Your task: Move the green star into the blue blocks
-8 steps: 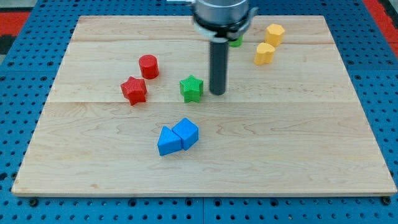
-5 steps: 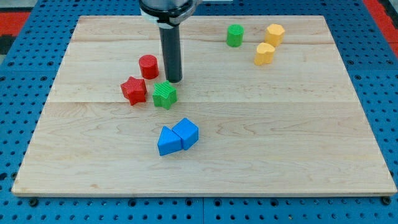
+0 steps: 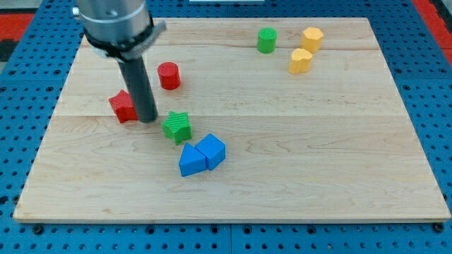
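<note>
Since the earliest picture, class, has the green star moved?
Yes. The green star has slid toward the view's bottom-left, closer to the unmoved blue blocks. My tip sits at its upper left.

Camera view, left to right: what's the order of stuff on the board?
Red star → my tip → red cylinder → green star → two touching blue blocks → green cylinder → two yellow blocks, overlapping in left-right position.
</note>
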{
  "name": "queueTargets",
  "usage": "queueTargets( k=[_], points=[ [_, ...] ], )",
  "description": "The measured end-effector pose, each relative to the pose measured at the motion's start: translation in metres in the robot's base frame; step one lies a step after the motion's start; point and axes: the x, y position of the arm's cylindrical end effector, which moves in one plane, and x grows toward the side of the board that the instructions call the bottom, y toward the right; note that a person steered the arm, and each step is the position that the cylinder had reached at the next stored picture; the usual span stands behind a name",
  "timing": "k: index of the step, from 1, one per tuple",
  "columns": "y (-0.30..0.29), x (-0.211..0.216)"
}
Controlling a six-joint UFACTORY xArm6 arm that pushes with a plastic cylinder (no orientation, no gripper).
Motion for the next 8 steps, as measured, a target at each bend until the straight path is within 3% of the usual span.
queueTargets(
  k=[1,2,3,4,5,6,7,8],
  points=[
    [0.03,0.036],
    [0.027,0.025],
    [0.02,-0.025],
    [0.054,-0.023],
    [0.055,0.032],
    [0.06,-0.003],
    [0.064,-0.101],
    [0.029,-0.169]
  ],
)
